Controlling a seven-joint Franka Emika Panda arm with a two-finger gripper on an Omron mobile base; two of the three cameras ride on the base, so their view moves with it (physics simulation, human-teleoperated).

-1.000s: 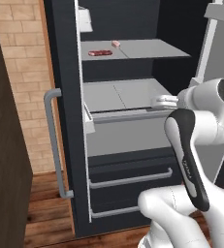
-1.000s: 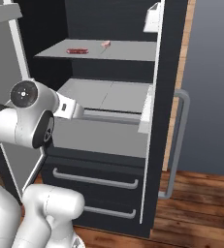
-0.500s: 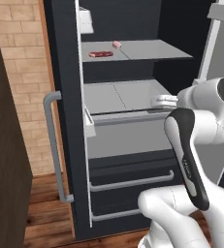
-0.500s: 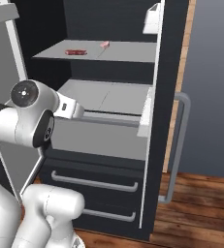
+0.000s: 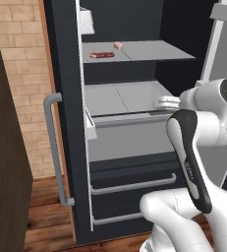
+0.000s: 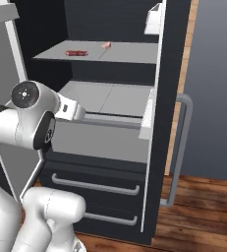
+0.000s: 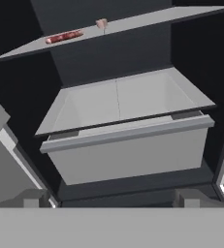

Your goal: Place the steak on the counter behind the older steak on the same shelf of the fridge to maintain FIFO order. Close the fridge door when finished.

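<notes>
The fridge (image 5: 66, 123) stands with both doors open. On its upper shelf (image 5: 154, 50) lies the dark red older steak (image 5: 101, 55) (image 6: 76, 52) (image 7: 64, 36). The small pale pink steak (image 5: 118, 45) (image 6: 106, 45) (image 7: 101, 23) rests just behind it, farther in, apart from it. My gripper (image 7: 112, 197) hangs in front of the lower shelf level, well below and in front of both pieces, open with nothing between its fingers. The hand (image 5: 166, 102) (image 6: 70, 110) points into the fridge. The counter is out of view.
A pulled-out grey bin (image 7: 128, 145) under a flat seamed panel (image 5: 120, 96) sits right ahead of the hand. Two drawers (image 5: 132, 184) lie below. The handled door (image 5: 53, 147) (image 6: 181, 147) stands open on one side, a grey door (image 5: 223, 49) on the other. A brick wall (image 5: 21, 74) is beyond.
The whole picture has shifted slightly downward, so the camera moved a little. The arm keeps its pose and both steaks lie where they were.
</notes>
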